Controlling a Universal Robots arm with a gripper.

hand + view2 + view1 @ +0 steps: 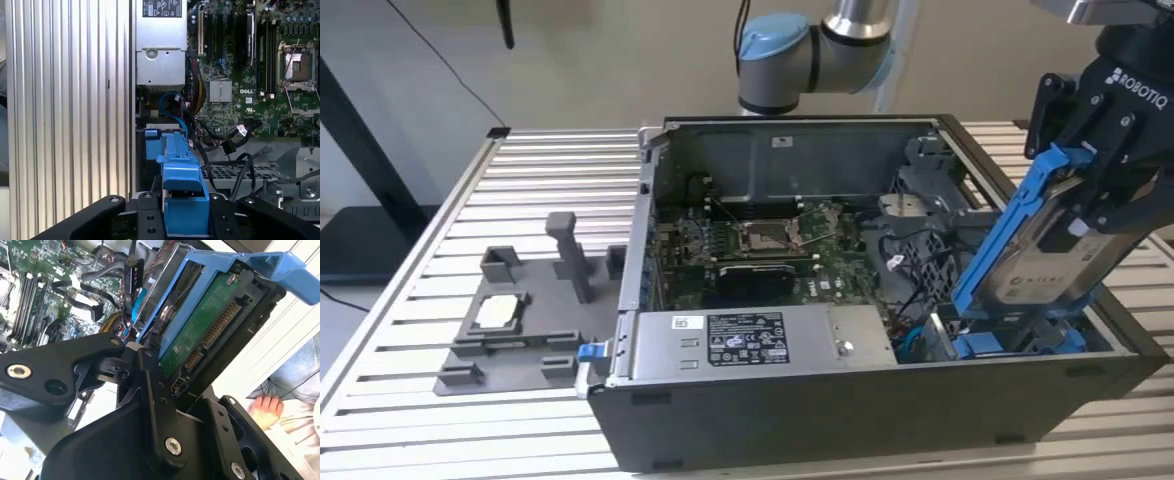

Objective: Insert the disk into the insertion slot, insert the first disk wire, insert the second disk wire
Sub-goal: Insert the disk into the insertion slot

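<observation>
- The gripper (pixel 1091 205) is clamped on the disk (pixel 1027 265), its fingers pinching the upper part of the blue carrier frame (pixel 994 240).
- On the exterior view's clock face, the disk's long axis leans from 1 o'clock at its top to 7 o'clock at its foot. It is tilted, neither upright nor flat.
- The insertion slot (pixel 987 345) lies at 7 o'clock from the gripper, in the corner of the computer case (pixel 854 420) at the exterior view's right. The disk's lower end reaches down among the slot's blue fittings.
- To my eye, everything hangs on the angle between that leaning axis and the slot.
- The disk's foot is hidden behind the case wall and the fittings. I cannot tell whether it sits inside the slot or only at its mouth.
- In the second wrist view the disk's connector edge (pixel 220 325) is bare, with no wire on it. In the first wrist view, loose black cables (pixel 235 142) lie over the motherboard (pixel 235 75).
- A person's hand (pixel 262 407) shows blurred beyond the case, and I cannot make out what it is doing.
</observation>
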